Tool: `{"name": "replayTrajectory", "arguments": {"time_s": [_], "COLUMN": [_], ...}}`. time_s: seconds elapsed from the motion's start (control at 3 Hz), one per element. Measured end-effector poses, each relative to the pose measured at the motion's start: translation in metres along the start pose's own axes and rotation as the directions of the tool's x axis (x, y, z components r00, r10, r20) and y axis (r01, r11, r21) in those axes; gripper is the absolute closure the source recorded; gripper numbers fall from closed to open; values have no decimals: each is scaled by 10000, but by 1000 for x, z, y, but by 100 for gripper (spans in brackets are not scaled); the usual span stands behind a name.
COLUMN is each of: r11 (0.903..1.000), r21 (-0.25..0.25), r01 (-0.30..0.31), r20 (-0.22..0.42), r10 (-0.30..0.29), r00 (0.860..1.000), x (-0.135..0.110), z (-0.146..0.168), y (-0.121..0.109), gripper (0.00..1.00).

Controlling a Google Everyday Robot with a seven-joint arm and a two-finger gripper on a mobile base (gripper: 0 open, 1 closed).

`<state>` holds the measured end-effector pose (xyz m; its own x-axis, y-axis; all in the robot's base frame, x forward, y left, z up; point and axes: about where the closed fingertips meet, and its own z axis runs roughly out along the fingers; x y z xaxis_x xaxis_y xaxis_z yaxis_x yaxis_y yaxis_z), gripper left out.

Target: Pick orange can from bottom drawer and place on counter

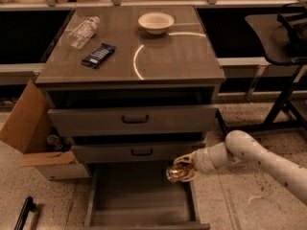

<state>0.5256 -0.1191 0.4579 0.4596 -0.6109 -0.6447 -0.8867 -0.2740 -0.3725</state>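
The orange can (175,172) is held in my gripper (182,168), lying sideways with its silver end to the left. It hangs above the right side of the open bottom drawer (139,200), just below the middle drawer's front. My white arm reaches in from the lower right. The gripper is shut on the can. The counter (158,56) is the glossy grey-brown cabinet top above, with a curved light reflection.
On the counter lie a clear plastic bottle (83,31), a dark blue snack packet (98,55) and a white bowl (156,22). The top drawer (134,119) and middle drawer (139,152) stand partly open. A cardboard box (36,138) sits left; a dark table frame (283,56) right.
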Motion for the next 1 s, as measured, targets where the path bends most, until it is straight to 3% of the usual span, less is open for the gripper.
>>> {"name": "replayTrajectory", "arguments": {"time_s": [0.33,0.67,1.0], "r11": [9952,9731,9223], "r21": [842,1850,2955], "r01": [499,1375,2492], "r20": [-593,-1500,-2379], "r10": [-450,-1104,-1816], "r00": [9972,9825,9542], "x": [-33,-76,-119], "z": [-81,-169,-246], "y": [-13,-29,-30], "gripper": [100,100,100]}}
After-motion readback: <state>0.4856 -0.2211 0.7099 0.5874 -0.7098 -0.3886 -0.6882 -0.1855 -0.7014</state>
